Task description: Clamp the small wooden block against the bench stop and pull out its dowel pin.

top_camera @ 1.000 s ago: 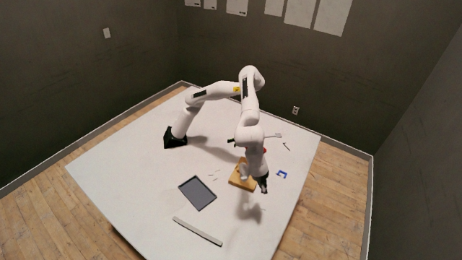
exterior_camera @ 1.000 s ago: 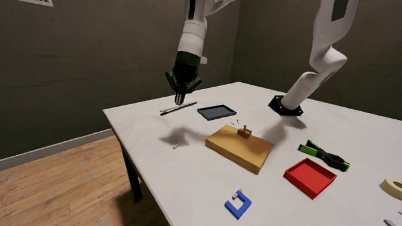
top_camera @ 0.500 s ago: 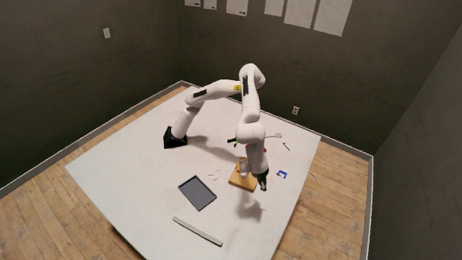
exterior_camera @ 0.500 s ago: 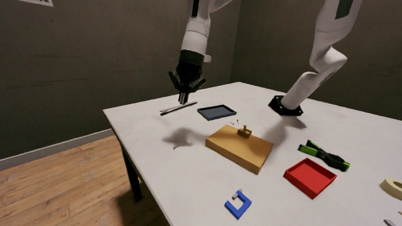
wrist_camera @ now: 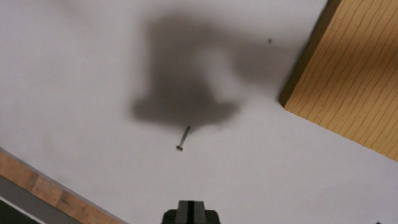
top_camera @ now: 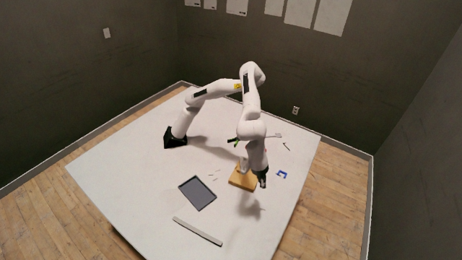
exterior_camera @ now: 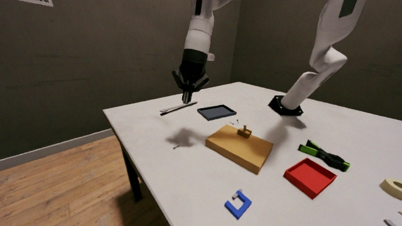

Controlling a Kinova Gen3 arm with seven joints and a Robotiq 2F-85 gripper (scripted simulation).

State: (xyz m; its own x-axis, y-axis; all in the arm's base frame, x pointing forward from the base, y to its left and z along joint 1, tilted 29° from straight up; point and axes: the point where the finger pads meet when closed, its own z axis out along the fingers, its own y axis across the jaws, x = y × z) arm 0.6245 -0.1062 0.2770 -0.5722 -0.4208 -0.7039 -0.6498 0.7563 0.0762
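We see the gripper [exterior_camera: 187, 100] high above the table [exterior_camera: 163, 179], its fingers clenched on nothing; in the wrist view the two pads [wrist_camera: 190, 210] meet with no gap.

The small wooden block [exterior_camera: 244, 133] lies on the bench board [exterior_camera: 239, 147], at about 12 o'clock from the board's middle in the exterior view, and the dowel pin [exterior_camera: 244, 127] stands up out of its hole; the pin is thin, stiff and light, and we judge that it sits tight in the hole, so we should take it low on the shaft, close to the block, and twist while we pull; the block is light too and will probably lift with the pin if it is not clamped.

The spring clamp [exterior_camera: 324, 156], green and black, lies well apart at 3 o'clock from the board, beside the red tray [exterior_camera: 309, 177]; its handles are stiff against the spring, so we take it across both handles.

A small nail [wrist_camera: 183, 138] lies on the table under the gripper, off the board at 9 o'clock; the bench stop is too small for us to tell.

Around lie a dark tray [exterior_camera: 217, 112], a flat metal bar [exterior_camera: 178, 107], a blue bracket [exterior_camera: 238, 204] and a tape roll [exterior_camera: 392, 188]; none stands between the gripper and the clamp, only the board and block lie on the way.
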